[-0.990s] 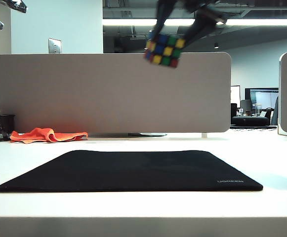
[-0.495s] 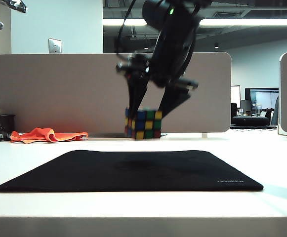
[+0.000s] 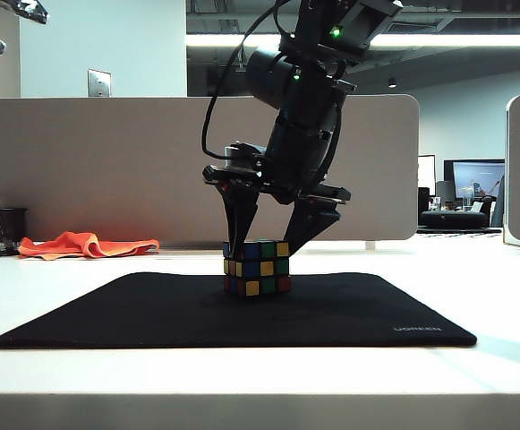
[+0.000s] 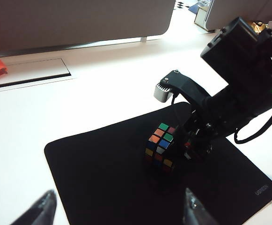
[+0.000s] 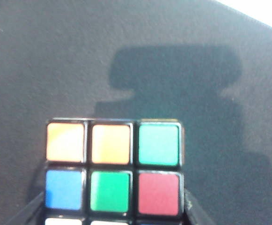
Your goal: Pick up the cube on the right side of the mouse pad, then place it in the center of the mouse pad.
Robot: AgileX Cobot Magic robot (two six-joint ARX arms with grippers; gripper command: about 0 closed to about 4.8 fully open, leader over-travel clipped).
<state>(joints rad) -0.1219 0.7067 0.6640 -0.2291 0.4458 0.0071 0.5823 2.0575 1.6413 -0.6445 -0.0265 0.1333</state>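
The right gripper [image 3: 257, 255] points down over the middle of the mouse pad [image 3: 134, 313], with its two dark fingers [image 3: 239, 215] spread to either side of the cube [image 3: 257, 268]. The cube sits on the mouse pad directly beneath the gripper, between the fingertips. The fingers flank its upper part on both sides, but the pictures do not show whether they press on it or stand just clear, so I cannot tell if the grip is closed or released.

In the right wrist view the cube [image 5: 112, 171] fills the space just below the gripper, showing orange, green, blue and red stickers, and the two fingertips [image 5: 196, 213] sit at its sides. The mouse pad [image 5: 56, 61] spreads out beyond it, with the gripper's shadow cast on it ahead of the cube.

The left gripper [image 4: 117, 211] hangs well back from the cube and high up, off to the left of the mouse pad [image 4: 98, 183], its jaws spread wide and holding nothing. From there the cube [image 4: 160, 147] lies ahead of it and between the lines of its two fingertips [image 4: 44, 208], with the right arm [image 4: 234, 89] reaching down onto it from the right side.

An orange cloth [image 3: 85, 245] and a black cup [image 3: 2, 231] lie far off to the left of the right gripper, at the back of the white table [image 3: 501, 287].
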